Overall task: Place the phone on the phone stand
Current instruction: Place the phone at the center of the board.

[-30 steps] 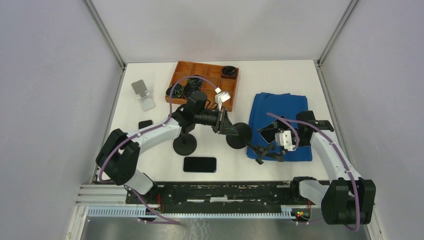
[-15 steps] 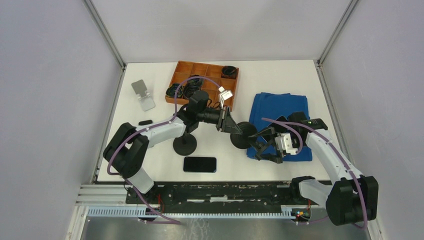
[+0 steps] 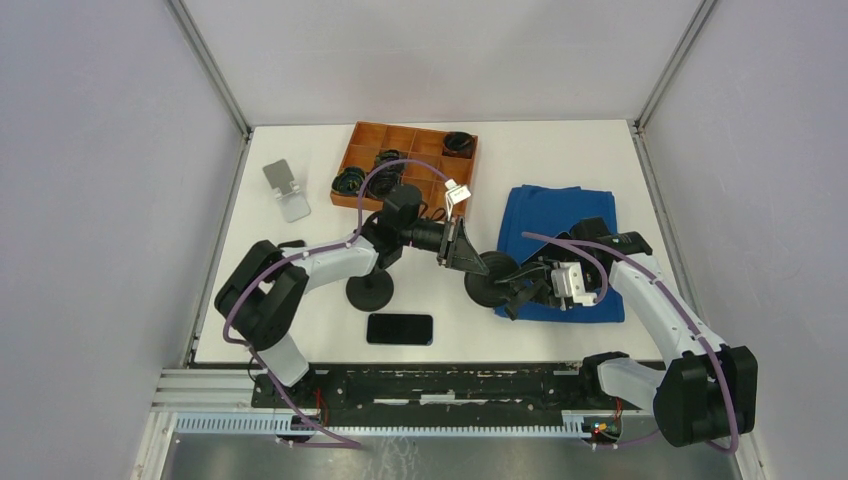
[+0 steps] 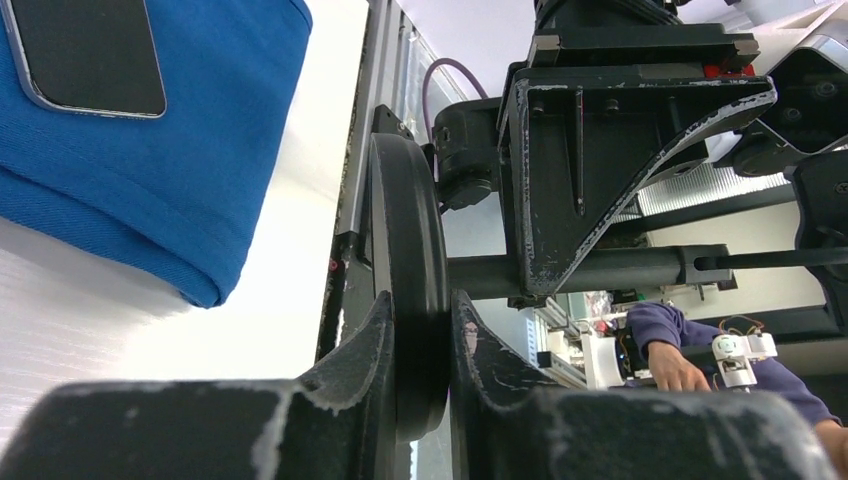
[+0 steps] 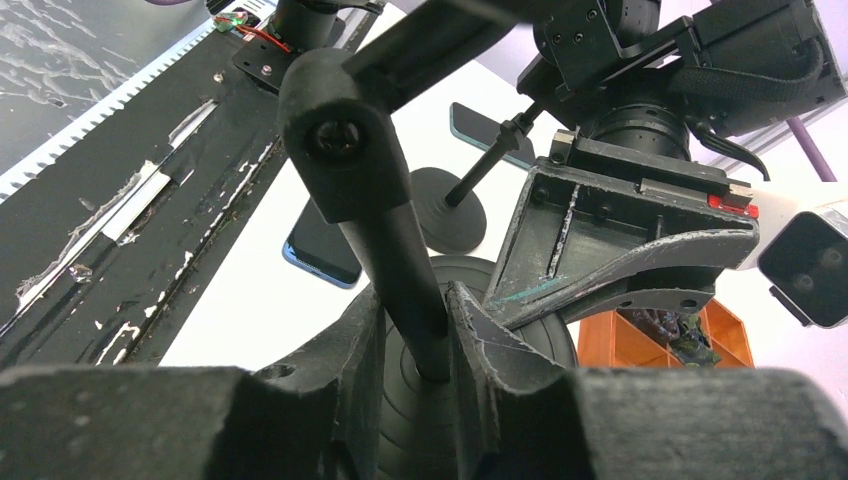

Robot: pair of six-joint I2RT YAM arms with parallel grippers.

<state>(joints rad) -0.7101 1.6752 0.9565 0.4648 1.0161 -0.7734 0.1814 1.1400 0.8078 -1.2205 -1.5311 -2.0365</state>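
Note:
A black phone (image 3: 399, 328) lies flat on the white table near the front rail; it shows again as a blue-edged phone (image 5: 320, 245). A black phone stand with a round disc base (image 3: 490, 282) is held upright between both arms. My left gripper (image 3: 478, 268) is shut on the disc's rim (image 4: 410, 240). My right gripper (image 3: 515, 297) is shut on the stand's pole (image 5: 385, 240), with the disc (image 5: 410, 420) just behind its fingers. The pole (image 4: 600, 270) runs upward from the disc.
A second black round-base stand (image 3: 370, 290) stands left of centre. A silver folding stand (image 3: 285, 190) sits at the far left. The orange compartment tray (image 3: 365, 135) holds cables. A blue cloth (image 3: 555, 215) on the right carries another phone (image 4: 90, 55).
The right gripper was open beside the pole and has shut on it. The left arm has carried the stand's disc a little to the right and nearer.

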